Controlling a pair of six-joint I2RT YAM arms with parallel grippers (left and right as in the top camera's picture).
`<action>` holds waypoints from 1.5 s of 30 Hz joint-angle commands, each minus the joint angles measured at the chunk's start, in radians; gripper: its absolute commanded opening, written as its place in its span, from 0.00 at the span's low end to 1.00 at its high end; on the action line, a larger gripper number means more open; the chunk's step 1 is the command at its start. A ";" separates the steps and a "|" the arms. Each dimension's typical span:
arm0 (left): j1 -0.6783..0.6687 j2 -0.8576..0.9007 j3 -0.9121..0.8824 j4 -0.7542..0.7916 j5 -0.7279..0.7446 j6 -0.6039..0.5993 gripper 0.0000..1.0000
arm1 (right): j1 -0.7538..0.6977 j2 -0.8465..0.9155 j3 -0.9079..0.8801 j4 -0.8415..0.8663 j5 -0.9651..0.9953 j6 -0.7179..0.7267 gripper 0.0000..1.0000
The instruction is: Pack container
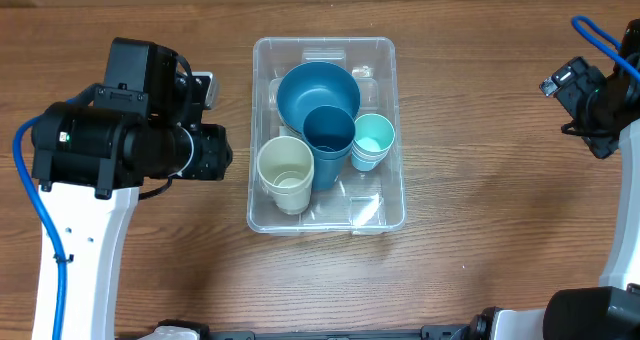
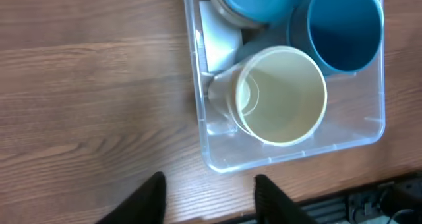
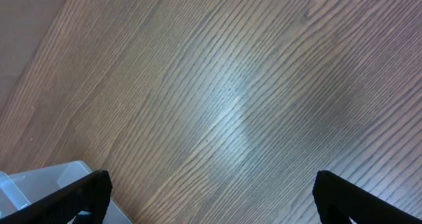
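The clear plastic container stands at the table's middle. It holds a blue bowl, a dark blue cup, a cream cup and stacked teal cups. In the left wrist view the container shows with the cream cup and dark blue cup inside. My left gripper is open and empty over bare wood just outside the container's corner. My right gripper is wide open and empty over bare table, a container corner at its left finger.
The left arm's black body hangs just left of the container. The right arm is at the table's far right edge, with a blue cable. Black base hardware lies along the table's front edge.
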 commanded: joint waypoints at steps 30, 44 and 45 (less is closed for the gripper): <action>0.200 -0.002 0.249 0.037 -0.249 -0.127 1.00 | 0.001 -0.003 0.003 0.006 0.009 0.005 1.00; 0.200 -0.002 0.249 0.037 -0.249 -0.127 1.00 | 0.217 -0.274 0.000 0.005 0.009 0.005 1.00; 0.200 -0.002 0.249 0.037 -0.249 -0.127 1.00 | 0.235 -0.304 0.000 0.005 0.009 0.005 1.00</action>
